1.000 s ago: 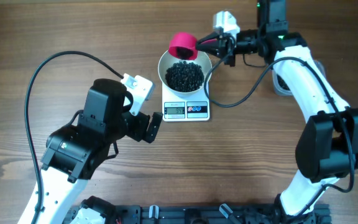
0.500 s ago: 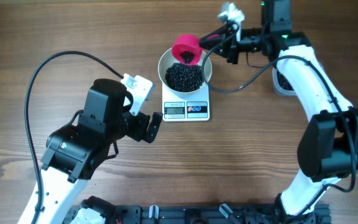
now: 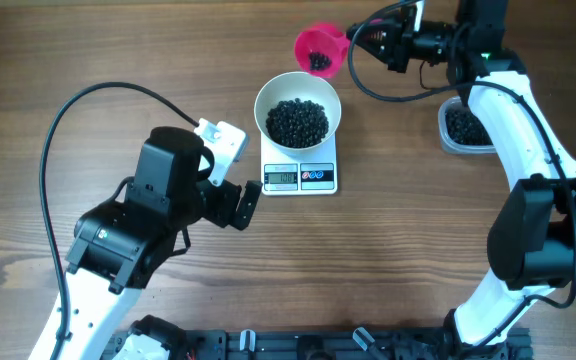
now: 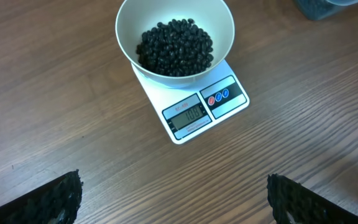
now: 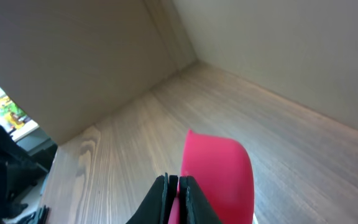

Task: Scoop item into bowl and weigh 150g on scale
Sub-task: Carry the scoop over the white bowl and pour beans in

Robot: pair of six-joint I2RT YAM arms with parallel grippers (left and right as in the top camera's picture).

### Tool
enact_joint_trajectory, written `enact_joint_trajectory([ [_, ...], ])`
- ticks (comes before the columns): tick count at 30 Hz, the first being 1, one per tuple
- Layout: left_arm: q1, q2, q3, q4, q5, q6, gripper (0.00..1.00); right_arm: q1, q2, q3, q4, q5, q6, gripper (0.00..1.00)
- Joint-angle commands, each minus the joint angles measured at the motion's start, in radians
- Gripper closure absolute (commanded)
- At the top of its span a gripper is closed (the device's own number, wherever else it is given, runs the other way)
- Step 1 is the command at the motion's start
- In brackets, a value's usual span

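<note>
Pinched by the right tool (image 3: 360, 40), the pink scoop (image 3: 320, 50) has swung off the bowl (image 3: 265, 96); left tool (image 3: 246, 204) spread.

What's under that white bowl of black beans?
A small white scale; its display and red and blue buttons stick out in front. The bowl covers most of its top.

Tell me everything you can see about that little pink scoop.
The scoop is a small, bright pink, round cup, plastic by its look, with a thin handle at one side. The right gripper is shut on that handle and carries it. Its mouth faces up, with a few black beans lying inside. It is held on the far side of the white bowl, clear of the rim and not over it.
</note>
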Motion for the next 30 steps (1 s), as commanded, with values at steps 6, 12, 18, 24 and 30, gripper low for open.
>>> enact_joint_trajectory([
  [6,0.005,-0.004,0.014,0.003,0.012,0.008,0.00,0.082,-0.030,0.012,-0.002,0.012,-0.232,0.95],
  [12,0.005,-0.004,0.014,0.003,0.012,0.008,0.00,0.150,-0.030,0.012,-0.212,0.321,-0.690,0.96],
  [18,0.005,-0.004,0.014,0.003,0.012,0.008,0.00,0.214,-0.071,0.012,-0.275,0.419,-0.786,0.96],
  [24,0.005,-0.004,0.014,0.003,0.011,0.008,0.00,0.225,-0.142,0.012,-0.387,0.429,-0.808,0.96],
  [30,0.005,-0.004,0.014,0.003,0.011,0.008,0.00,0.226,-0.175,0.012,-0.459,0.463,-0.806,0.96],
])
